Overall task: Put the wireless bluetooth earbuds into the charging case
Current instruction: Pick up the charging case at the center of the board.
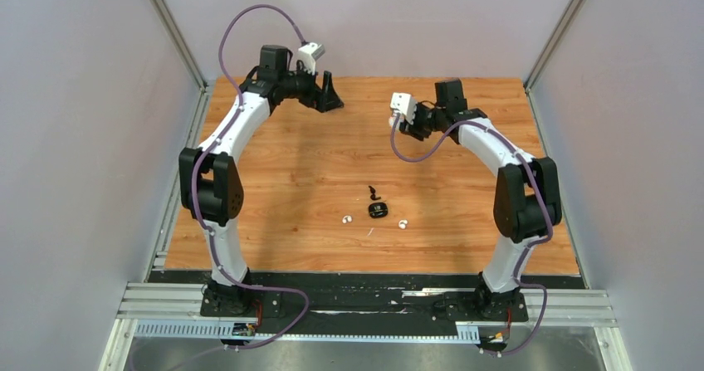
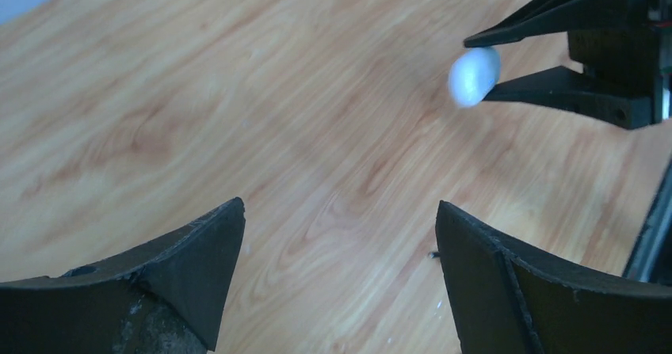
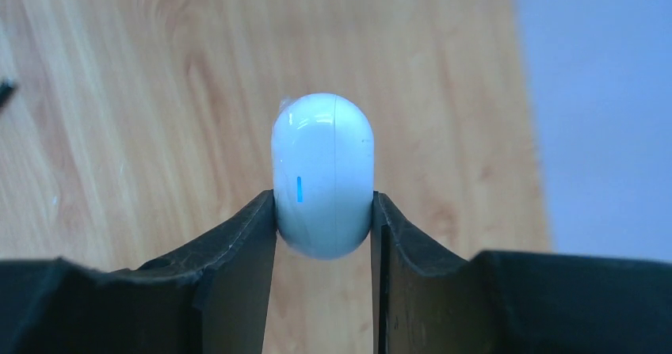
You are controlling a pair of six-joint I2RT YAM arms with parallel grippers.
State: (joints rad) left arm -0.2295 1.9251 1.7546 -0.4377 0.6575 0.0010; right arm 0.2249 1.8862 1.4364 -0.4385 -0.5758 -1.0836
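Note:
My right gripper [image 3: 323, 199] is shut on a small closed white charging case [image 3: 323, 172] with a blue light and holds it above the far table. The case also shows in the left wrist view [image 2: 474, 75], between the right gripper's fingers [image 2: 547, 89]. My left gripper [image 2: 339, 211] is open and empty, raised at the far left [image 1: 332, 99]. Two white earbuds [image 1: 347, 218] [image 1: 403, 223] and two black earbuds lie mid-table around a small black case [image 1: 378, 211].
The wooden table [image 1: 282, 163] is walled by grey panels on the left, right and back. A tiny white speck [image 1: 370, 232] lies in front of the black case. The arm bases stand on the black rail at the near edge.

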